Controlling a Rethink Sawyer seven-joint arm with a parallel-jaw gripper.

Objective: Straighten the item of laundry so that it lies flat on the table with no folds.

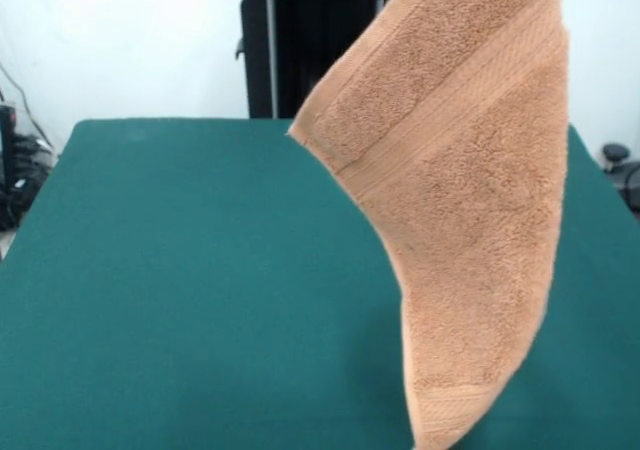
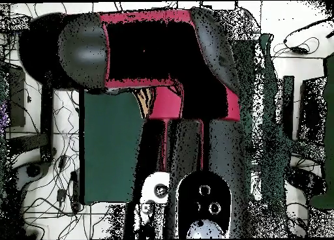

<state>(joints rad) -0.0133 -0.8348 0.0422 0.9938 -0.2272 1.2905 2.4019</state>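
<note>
Clearly the lifting step is in hand: nearest the front camera, the towel's [image 1: 470,220] lower corner hangs over the near part of the table [image 1: 180,270], whether touching it I cannot tell, and the cloth rises in 1 long sheet to the top edge, a woven band crossing it higher up. Whatever holds it is out of the front view, and overhead the red and black arm [image 2: 163,61] covers the centre; the gripper must be closed on the towel, which hangs lifted. Next, I judge, comes lowering while dragging sideways so it settles flat.
</note>
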